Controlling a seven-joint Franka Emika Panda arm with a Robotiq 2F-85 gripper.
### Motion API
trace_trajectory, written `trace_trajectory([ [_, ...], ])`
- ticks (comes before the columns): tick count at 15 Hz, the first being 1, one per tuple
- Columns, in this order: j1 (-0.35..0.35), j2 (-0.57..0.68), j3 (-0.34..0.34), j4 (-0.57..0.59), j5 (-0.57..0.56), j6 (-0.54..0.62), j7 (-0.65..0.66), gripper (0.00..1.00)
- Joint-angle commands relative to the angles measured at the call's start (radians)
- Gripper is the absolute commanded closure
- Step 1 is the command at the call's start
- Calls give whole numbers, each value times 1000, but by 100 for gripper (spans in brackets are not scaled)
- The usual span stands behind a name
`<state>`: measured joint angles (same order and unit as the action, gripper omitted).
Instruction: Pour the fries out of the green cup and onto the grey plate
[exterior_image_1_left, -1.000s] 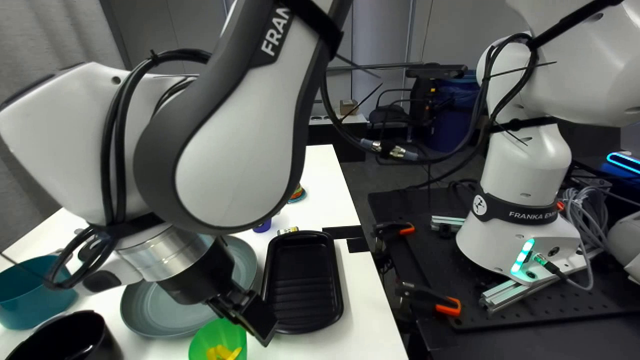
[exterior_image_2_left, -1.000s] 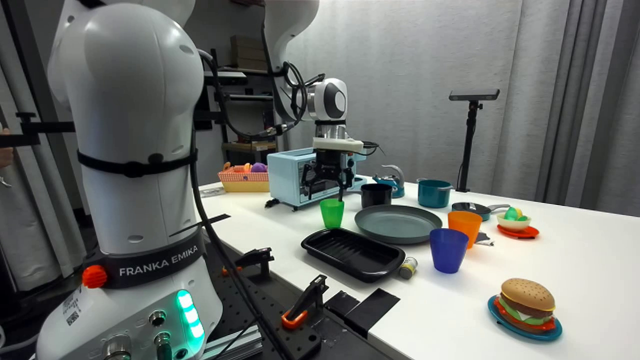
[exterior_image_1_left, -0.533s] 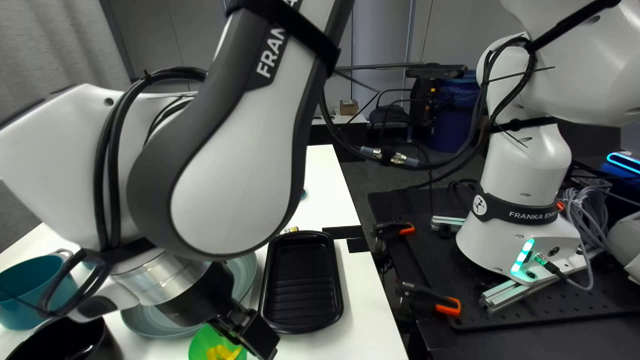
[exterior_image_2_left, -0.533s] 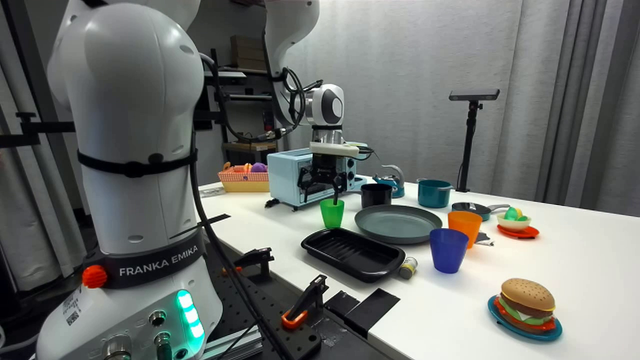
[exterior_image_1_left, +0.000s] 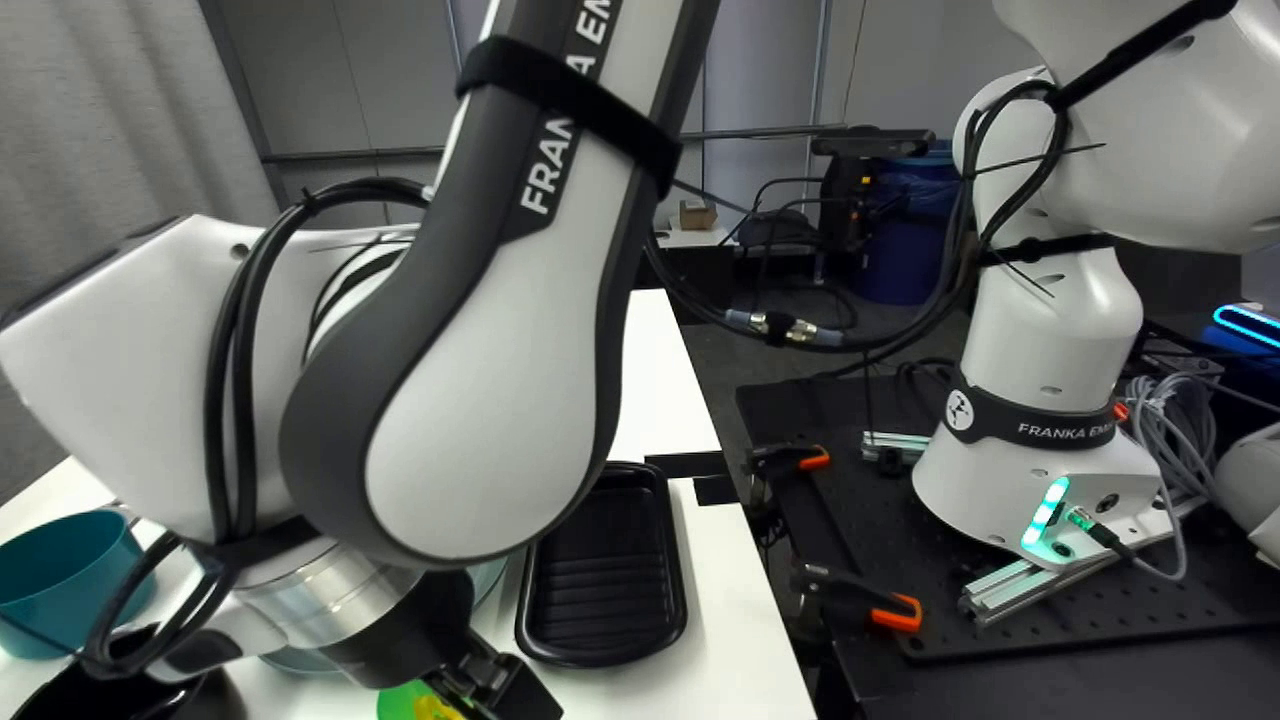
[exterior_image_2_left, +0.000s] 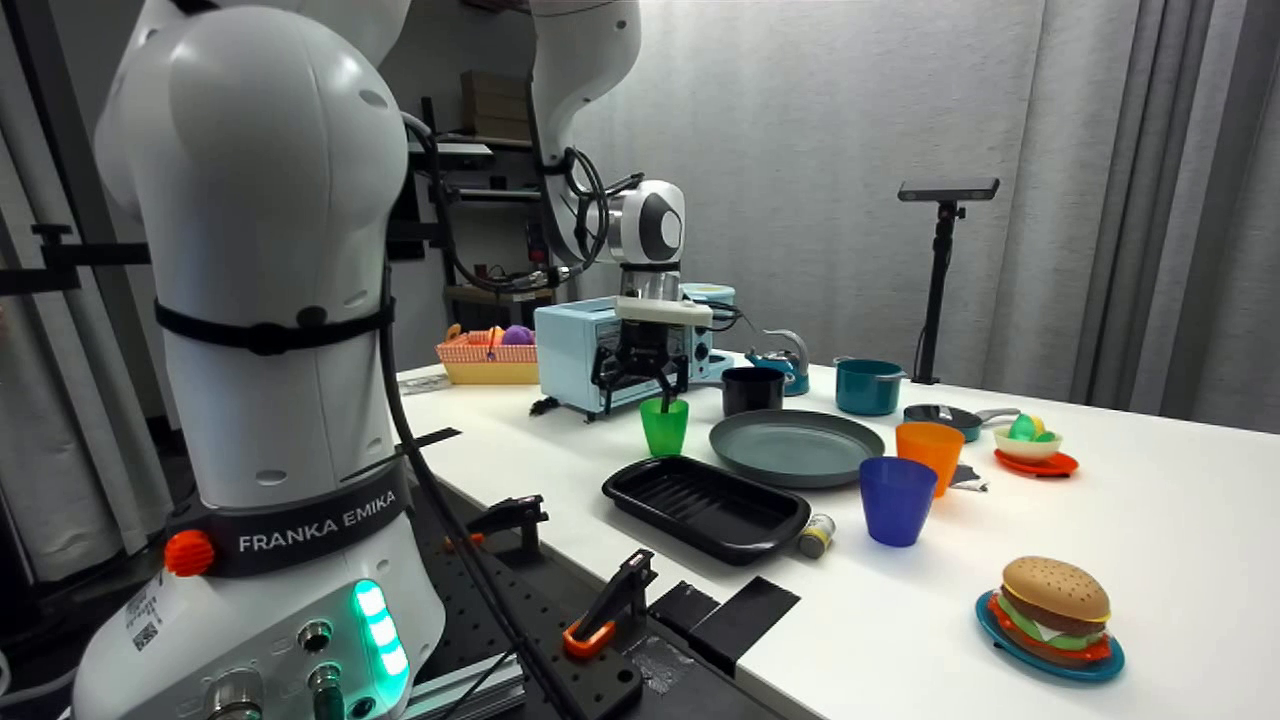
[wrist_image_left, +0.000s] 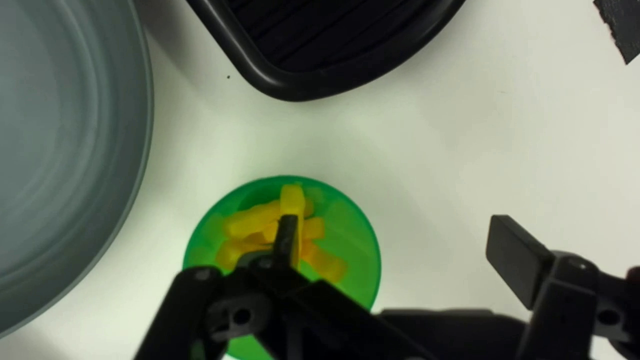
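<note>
Wrist view: gripper (wrist_image_left: 403, 246) spread wide, nothing held. One finger overlaps cup (wrist_image_left: 356, 250), bottom centre, partly hiding fries (wrist_image_left: 250, 220); depth unclear. Plate (wrist_image_left: 60, 145) cropped, upper left.

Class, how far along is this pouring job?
Done: the open gripper is at the green cup. In hand: the grasp, apparently: one finger over or in the cup's mouth, the other outside. Left: closing, lifting, pouring onto the grey plate; fries lie in the upright cup.
</note>
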<state>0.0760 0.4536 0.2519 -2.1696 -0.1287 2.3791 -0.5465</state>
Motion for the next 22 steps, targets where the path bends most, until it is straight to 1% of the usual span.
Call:
trace_trajectory([
  [1, 2, 20, 3, 3, 6, 33, -14, 35],
  [2, 1, 22, 4, 3, 7, 36, -13, 45],
  [4, -2, 22, 3, 3, 9, 40, -11, 59],
  [7, -1, 20, -1, 0, 5, 46, -4, 83],
  [9, 3, 11, -5, -6, -1, 49, 4, 97],
  [10, 6, 5, -9, -10, -9, 52, 11, 100],
  [16, 25, -55, -38, -35, -87, 70, 39, 99],
  [22, 39, -112, -60, -29, -168, 65, 78, 99],
])
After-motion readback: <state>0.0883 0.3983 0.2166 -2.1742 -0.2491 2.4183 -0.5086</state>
